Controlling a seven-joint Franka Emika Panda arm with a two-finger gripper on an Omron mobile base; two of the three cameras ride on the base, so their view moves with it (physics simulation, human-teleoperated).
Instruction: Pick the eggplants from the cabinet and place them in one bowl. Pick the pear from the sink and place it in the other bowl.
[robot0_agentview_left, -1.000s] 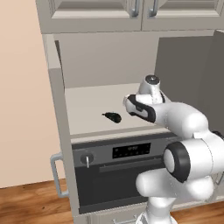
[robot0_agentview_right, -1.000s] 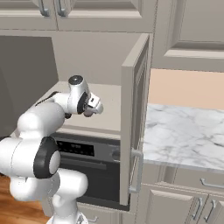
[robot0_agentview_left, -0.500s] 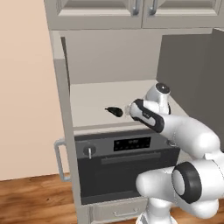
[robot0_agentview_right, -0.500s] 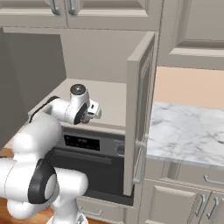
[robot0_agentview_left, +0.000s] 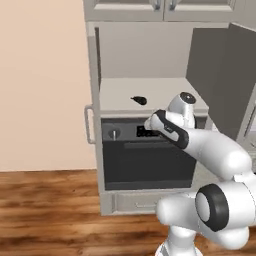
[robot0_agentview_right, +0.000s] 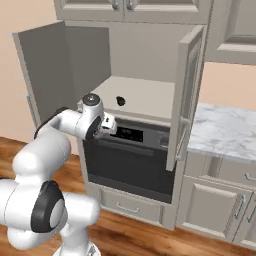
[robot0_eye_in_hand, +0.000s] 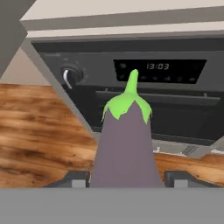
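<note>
Eggplant (robot0_eye_in_hand: 124, 144) grasped in gripper (robot0_eye_in_hand: 126, 177), out of cabinet (robot0_agentview_right: 145, 97); 1 more eggplant (robot0_agentview_left: 140, 100) on shelf behind gripper; bowls, pear step left.

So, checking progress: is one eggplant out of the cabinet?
Out: one eggplant sits in the pincer before the oven.

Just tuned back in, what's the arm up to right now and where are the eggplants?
The gripper is shut on an eggplant, held in front of the oven below the open cabinet. A second eggplant lies on the cabinet shelf, untouched. In the hand view the held eggplant's green stem end points at the oven's clock display. No bowl, sink or pear is in sight, so nothing has been placed as far as these views tell.
</note>
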